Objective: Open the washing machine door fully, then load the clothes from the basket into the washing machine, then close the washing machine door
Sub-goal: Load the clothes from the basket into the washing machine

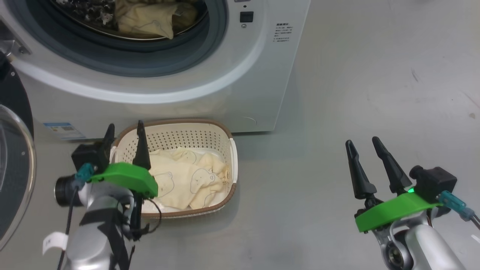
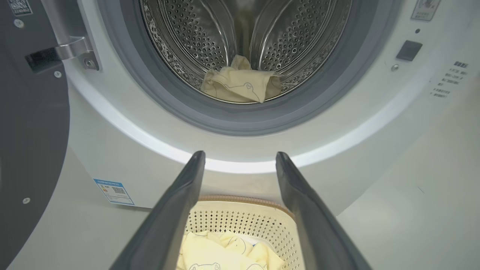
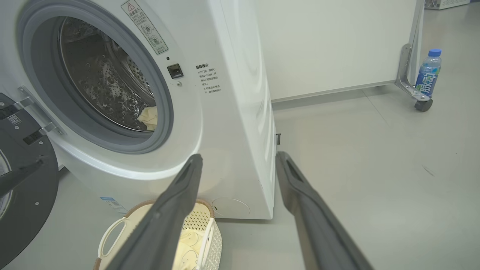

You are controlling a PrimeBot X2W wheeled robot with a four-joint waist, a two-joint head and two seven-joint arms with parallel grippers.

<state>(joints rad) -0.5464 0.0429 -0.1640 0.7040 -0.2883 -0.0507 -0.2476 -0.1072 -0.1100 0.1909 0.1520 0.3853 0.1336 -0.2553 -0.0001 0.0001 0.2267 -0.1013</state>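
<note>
The white washing machine (image 1: 225, 82) stands with its door (image 1: 15, 157) swung open at my left, black rim and glass bowl showing. One cream garment (image 2: 240, 84) lies in the steel drum. The cream basket (image 1: 225, 150) sits on the floor before the machine and holds more pale clothes (image 1: 187, 180) with bear prints. My left gripper (image 1: 125, 131) hovers open over the basket's left rim, nothing between its fingers. My right gripper (image 1: 362, 142) is open and empty over bare floor, well to the right of the basket (image 3: 210, 232).
Grey floor (image 1: 375, 93) spreads to the right of the machine. In the right wrist view a blue-capped drink bottle (image 3: 427, 75) stands by a caster wheel (image 3: 422, 105) of a white panel, far back right.
</note>
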